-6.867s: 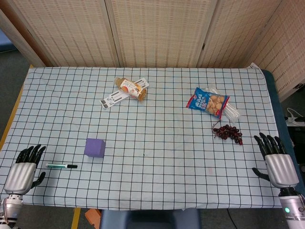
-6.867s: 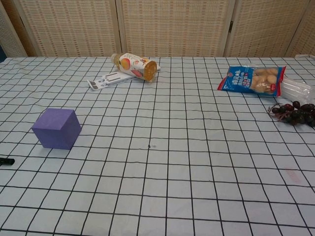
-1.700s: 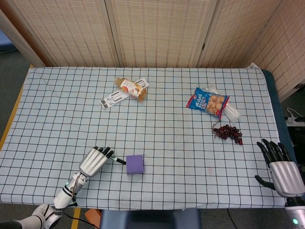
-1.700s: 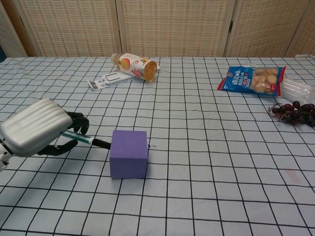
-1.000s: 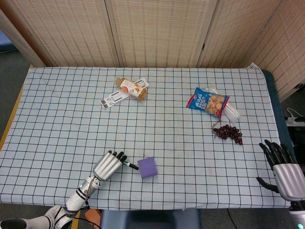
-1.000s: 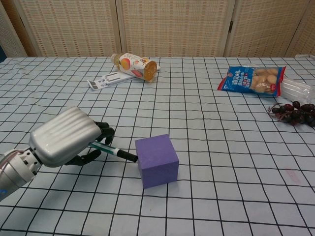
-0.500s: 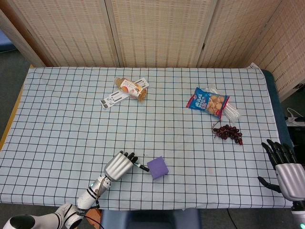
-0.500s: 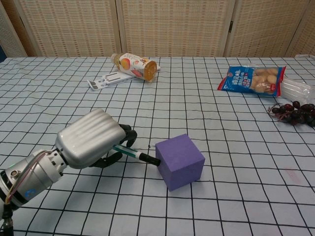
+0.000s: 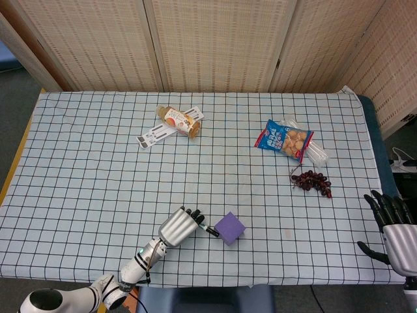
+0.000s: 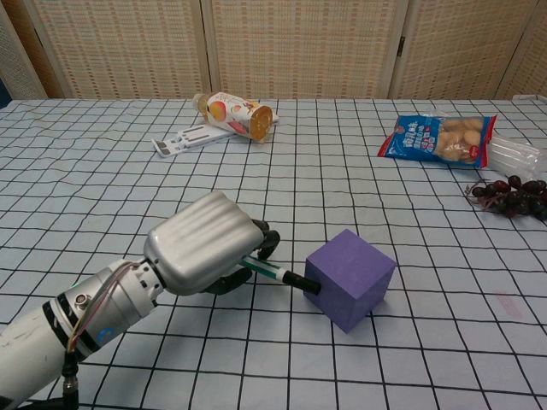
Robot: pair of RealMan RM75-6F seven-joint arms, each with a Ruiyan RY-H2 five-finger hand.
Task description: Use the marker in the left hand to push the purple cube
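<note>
The purple cube [image 9: 230,228] [image 10: 349,278] sits near the front edge of the checked cloth, turned so one corner faces me. My left hand [image 9: 177,228] [image 10: 205,243] grips a green marker [image 10: 273,273] with a black tip, and that tip touches the cube's left face. The marker [image 9: 207,228] shows as a short dark line between hand and cube in the head view. My right hand [image 9: 397,231] hangs off the table's right front corner, fingers spread, holding nothing; the chest view does not show it.
A juice bottle [image 9: 179,121] lies on a white flat item [image 9: 156,135] at the back left. A blue snack bag [image 9: 283,139] and a clear wrapper [image 9: 317,151] lie at the back right, with dark grapes [image 9: 312,182] in front of them.
My left hand has moved right along the front of the table with the marker, pushing the cube further right and turning it. The right hand has drifted slightly right and up.
</note>
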